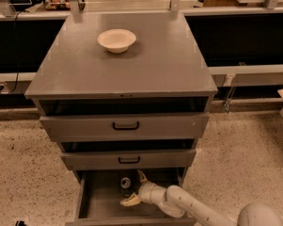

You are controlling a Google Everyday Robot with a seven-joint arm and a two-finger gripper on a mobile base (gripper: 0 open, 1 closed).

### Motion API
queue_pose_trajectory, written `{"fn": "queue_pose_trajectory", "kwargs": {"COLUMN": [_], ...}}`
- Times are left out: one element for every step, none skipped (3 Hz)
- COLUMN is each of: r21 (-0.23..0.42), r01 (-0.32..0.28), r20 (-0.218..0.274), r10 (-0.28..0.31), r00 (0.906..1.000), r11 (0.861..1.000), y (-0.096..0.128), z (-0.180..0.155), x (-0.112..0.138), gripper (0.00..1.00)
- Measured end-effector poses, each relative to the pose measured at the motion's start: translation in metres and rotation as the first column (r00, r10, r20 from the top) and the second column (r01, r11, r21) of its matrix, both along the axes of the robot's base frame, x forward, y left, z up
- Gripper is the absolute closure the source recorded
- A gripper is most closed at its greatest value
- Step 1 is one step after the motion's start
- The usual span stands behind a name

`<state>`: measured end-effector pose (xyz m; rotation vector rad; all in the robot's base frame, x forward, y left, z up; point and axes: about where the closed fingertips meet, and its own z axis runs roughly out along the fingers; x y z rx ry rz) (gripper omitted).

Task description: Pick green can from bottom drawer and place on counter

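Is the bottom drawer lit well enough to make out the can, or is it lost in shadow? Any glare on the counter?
Camera view: the bottom drawer is shaded under the upper drawers, but the green can shows by its silver top; the pale gripper, open beside it inside the drawer, stands out. Camera view: the counter is evenly lit, no harsh glare.
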<state>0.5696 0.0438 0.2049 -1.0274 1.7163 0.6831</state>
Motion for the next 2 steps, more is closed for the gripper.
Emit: {"fn": "queue_pose_trajectory", "kwargs": {"r21": [0.042, 0.117], "r01": [-0.011, 0.001], "r20": [-0.028, -0.072], "r10": [0.012, 0.007], "r00": [0.9995, 0.9974], "r11": [0.999, 0.993], "y": [0.016, 0.025], "z": [-0.007, -0.02], "x": [0.009, 0.013], "gripper": [0.0, 0.18]}}
